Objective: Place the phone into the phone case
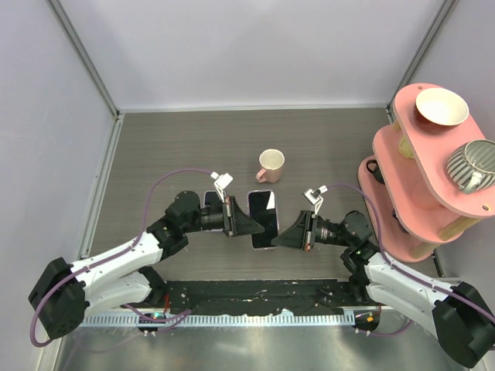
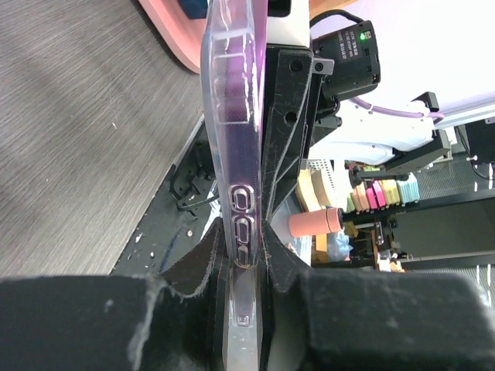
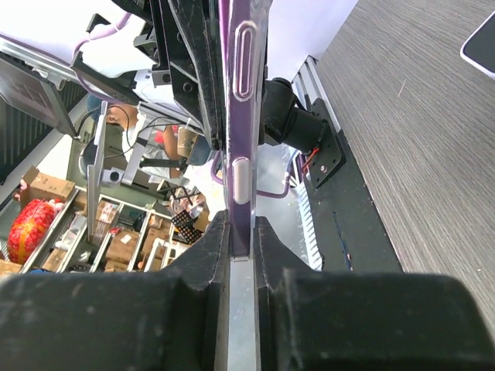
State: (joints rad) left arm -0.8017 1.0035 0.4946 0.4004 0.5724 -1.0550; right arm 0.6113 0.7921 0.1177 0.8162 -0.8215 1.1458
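A purple phone with a dark screen is held between both grippers above the middle of the table. In the left wrist view it stands edge-on inside a clear phone case with button cut-outs. My left gripper is shut on the case's left edge; it also shows in the top view. My right gripper is shut on the opposite edge, where the purple side and pale buttons show; it also shows in the top view. Whether the phone is fully seated in the case I cannot tell.
A pink cup stands just behind the phone. A second dark phone-like slab lies on the table behind my left gripper and shows in the right wrist view. A pink tiered rack with a bowl and a mug stands at the right.
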